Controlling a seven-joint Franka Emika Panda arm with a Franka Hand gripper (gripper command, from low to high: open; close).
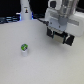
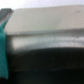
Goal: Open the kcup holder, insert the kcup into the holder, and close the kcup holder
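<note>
The kcup point(image 1: 23, 48), a tiny white cup with a green top, stands alone on the white table point(image 1: 30, 65) at the exterior view's left. My gripper point(image 1: 60, 37) hangs at the upper right, well away from the cup, and nothing of the cup is between its fingers. Dark shapes sit under the white hand; the arm covers them, so I cannot separate the fingers from the black kcup holder there. In the wrist view a blurred dark body with a pale grey band point(image 2: 47, 42) fills the picture very close up, and one teal finger point(image 2: 4, 50) shows at the edge.
The white base of a robot arm stands at the back left against a dark background. The table's far edge runs just behind the arm.
</note>
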